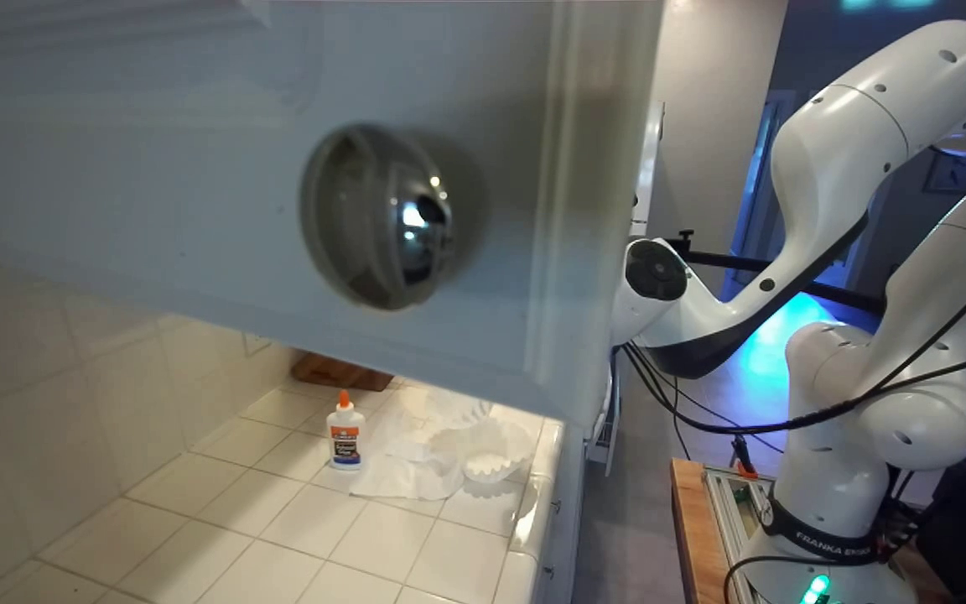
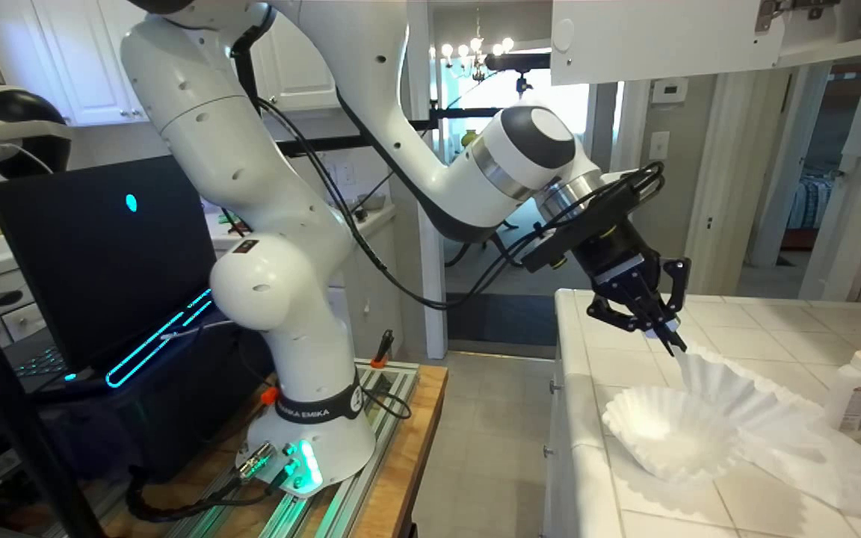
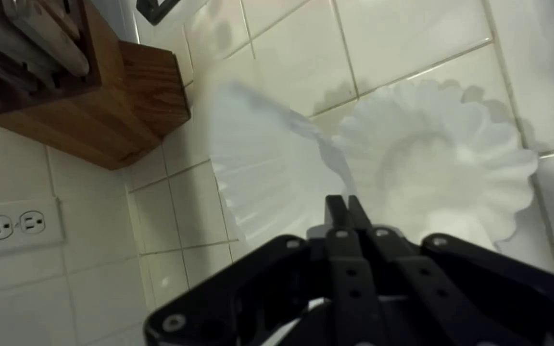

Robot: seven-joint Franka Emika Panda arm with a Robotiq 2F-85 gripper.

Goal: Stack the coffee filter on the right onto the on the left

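The black gripper (image 2: 676,350) reaches down over the tiled counter (image 2: 625,370) in an exterior view, its fingers (image 3: 336,211) brought together at the tips, with the rim of a pleated coffee filter (image 3: 272,178) pinched between them. That filter stands tilted up and fans out to the left of the fingertips in the wrist view; whether its lower side rests on the counter cannot be told. Just to its right, a second filter (image 3: 435,158) sits open like a shallow bowl on the tiles, close to the counter's edge. The two overlap from that angle, and contact between them cannot be made out. In an exterior view, limp white paper (image 2: 841,474) lies spread to the right of the filters. A glue bottle (image 2: 859,388) with an orange cap stands upright just beside the paper in both exterior views. A wooden knife block (image 3: 142,105) stands at the far left in the wrist view, with a wall outlet (image 3: 22,226) nearer on that side. A cabinet door (image 1: 156,151) with a metal knob (image 1: 378,216) hides the gripper in an exterior view, with the white arm (image 1: 818,184) at the right. A laptop (image 2: 102,254) stands open left of the arm's base in an exterior view.
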